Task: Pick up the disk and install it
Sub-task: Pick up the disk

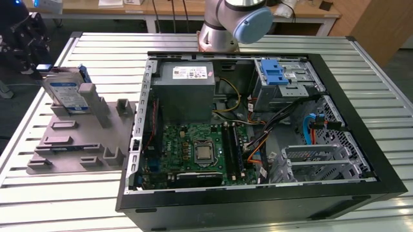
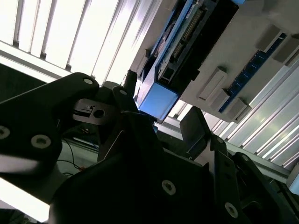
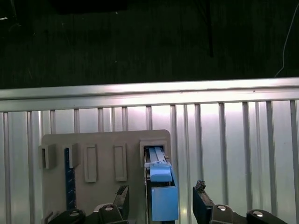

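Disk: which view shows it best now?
The exterior view: the disk stands upright in the grey holder, label face visible. The first wrist view shows its blue edge end-on between the fingers of the open gripper; the second wrist view shows one blue end close up.

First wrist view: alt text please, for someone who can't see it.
The open gripper straddles the disk, a blue-railed drive standing on edge in a slot of a grey holder plate, with a gap on each side. The plate lies on a slatted metal table.
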